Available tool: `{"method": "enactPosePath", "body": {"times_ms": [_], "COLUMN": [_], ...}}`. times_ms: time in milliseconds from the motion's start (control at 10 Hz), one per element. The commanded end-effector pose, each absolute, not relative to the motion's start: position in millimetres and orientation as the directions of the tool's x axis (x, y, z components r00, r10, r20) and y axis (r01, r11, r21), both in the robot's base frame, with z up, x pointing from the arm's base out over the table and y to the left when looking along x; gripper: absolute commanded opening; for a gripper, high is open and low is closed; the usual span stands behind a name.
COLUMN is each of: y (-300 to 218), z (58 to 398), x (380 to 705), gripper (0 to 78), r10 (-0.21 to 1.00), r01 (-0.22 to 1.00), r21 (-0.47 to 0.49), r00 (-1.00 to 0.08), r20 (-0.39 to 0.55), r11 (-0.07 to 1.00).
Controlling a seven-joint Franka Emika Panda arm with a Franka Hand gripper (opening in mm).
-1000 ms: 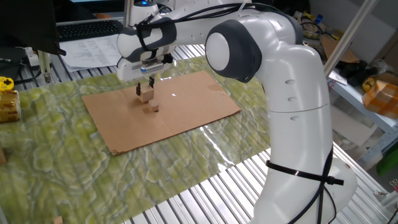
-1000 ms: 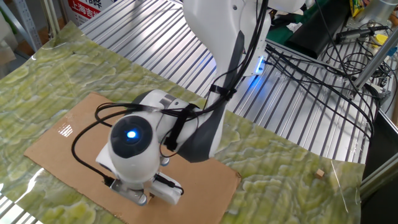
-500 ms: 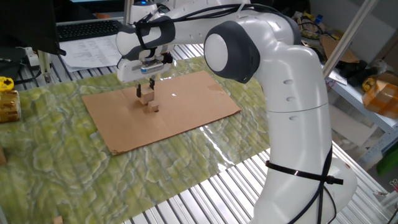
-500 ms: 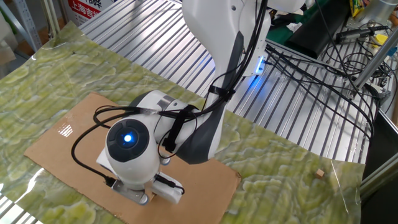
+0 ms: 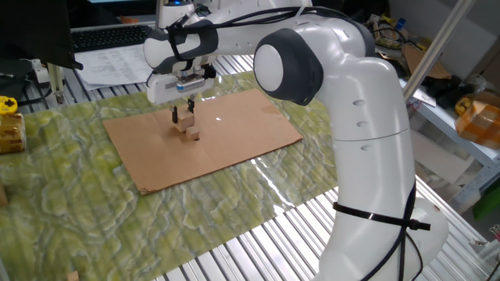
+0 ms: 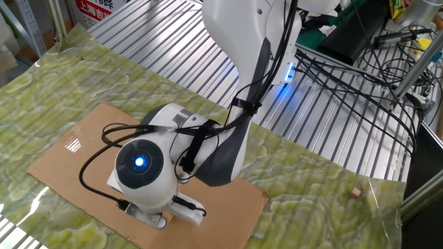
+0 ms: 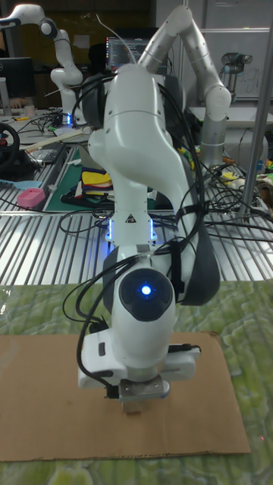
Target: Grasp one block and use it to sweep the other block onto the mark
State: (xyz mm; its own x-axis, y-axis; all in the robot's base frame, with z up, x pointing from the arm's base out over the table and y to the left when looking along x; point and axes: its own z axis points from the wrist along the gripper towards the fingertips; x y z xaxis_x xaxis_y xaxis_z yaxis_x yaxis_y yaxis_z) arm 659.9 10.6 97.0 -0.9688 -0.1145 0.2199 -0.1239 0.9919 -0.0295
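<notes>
While end effector (image 5: pixel 183 115) grips pale cube (image 5: pixel 183 121) — small brown block (image 5: pixel 192 135) seemingly touching.

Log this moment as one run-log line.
gripper: shut on pale wooden cube | small brown wooden block: touching cube, on cardboard sheet | mark: not visible

My arm (image 5: pixel 344 117) is glossy white with dark grey joint caps, black cables strung along it, and a blue light glows on my wrist (image 6: pixel 140 162). My end effector (image 5: pixel 183 111) has dark fingers. The cube (image 5: pixel 184 122) between them is pale tan; the small block (image 5: pixel 192 135) touching it is a duller brown. Both sit on plain brown cardboard (image 5: pixel 234 140), laid over a cloth (image 5: pixel 78 211) mottled green and cream on the silver ribbed tabletop (image 5: pixel 258 234)
</notes>
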Motion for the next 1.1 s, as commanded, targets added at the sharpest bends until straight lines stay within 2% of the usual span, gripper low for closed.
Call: {"method": "enactPosePath", "body": {"times_ms": [100,1100], "y": [11.0,11.5], "z": [97.5,96.9], "x": [659.4,658.6], "gripper": [1.1,1.1], "r10": [-0.114,-0.121], "r01": [-0.126,-0.150], "r21": [-0.031,-0.083], "r00": [-0.959,-0.951], "r20": [0.260,0.285], "r11": [0.991,0.985]}}
